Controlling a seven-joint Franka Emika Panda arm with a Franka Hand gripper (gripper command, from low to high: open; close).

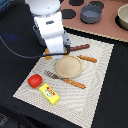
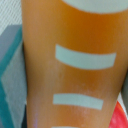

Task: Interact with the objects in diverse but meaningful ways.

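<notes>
The golden scored bread loaf (image 2: 75, 65) fills the wrist view from very close, with pale score marks across it. A grey-teal part, perhaps one finger (image 2: 11, 75), lies along its side. In the exterior view only an orange bit of the loaf (image 1: 47, 56) shows under the white arm. My gripper (image 1: 51, 53) is well above the table, over the woven mat's edge, and the arm hides its jaws. The tan plate (image 1: 68, 66) lies just to the exterior view's right of the gripper. The red tomato (image 1: 34, 80) and the yellow packet block (image 1: 49, 93) sit nearer the mat's front.
An orange-handled fork (image 1: 65, 80) lies in front of the plate and another orange-handled piece (image 1: 87, 59) beside it. A thin brown stick-shaped item (image 1: 80, 48) lies behind the plate. A grey-blue pot (image 1: 90, 14) and a second vessel (image 1: 123, 17) stand on the tan board at the back.
</notes>
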